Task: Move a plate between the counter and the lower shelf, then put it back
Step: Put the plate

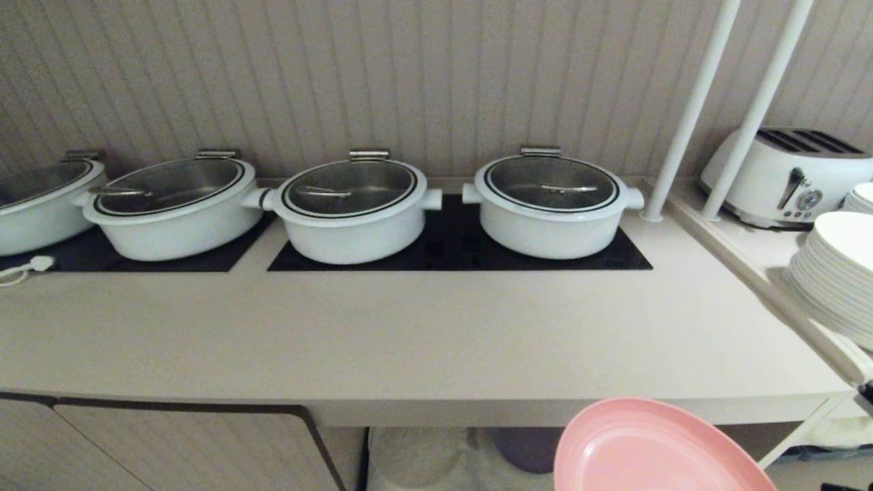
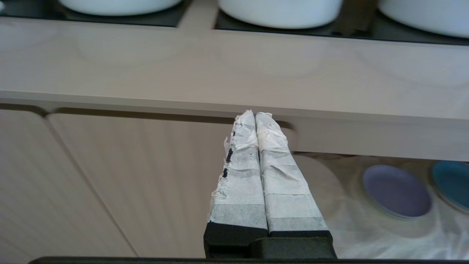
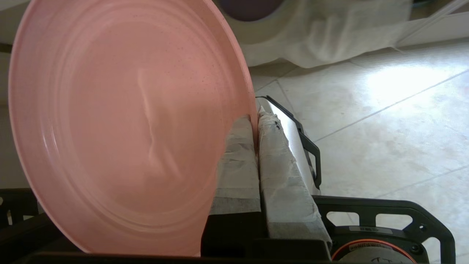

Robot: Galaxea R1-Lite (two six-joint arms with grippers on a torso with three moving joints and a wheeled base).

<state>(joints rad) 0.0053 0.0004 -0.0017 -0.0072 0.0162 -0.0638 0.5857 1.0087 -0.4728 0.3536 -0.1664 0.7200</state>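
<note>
Right tool (image 3: pixel 255 123) pinches the pink plate (image 1: pixel 648 450) by its rim, face tilted toward the head camera.

Matte pink plate (image 3: pixel 121 128), smooth beige counter (image 1: pixel 423 327), glossy white pots (image 1: pixel 354 204)

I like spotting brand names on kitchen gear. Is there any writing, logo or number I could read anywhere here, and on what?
None can be read.
Toaster: dial and lever, any marks too small to read.
Pots: no lettering shows.
Pink plate: plain, unmarked.
Robot's base, below the right end effector: a pale label strip, too blurred to read.
</note>
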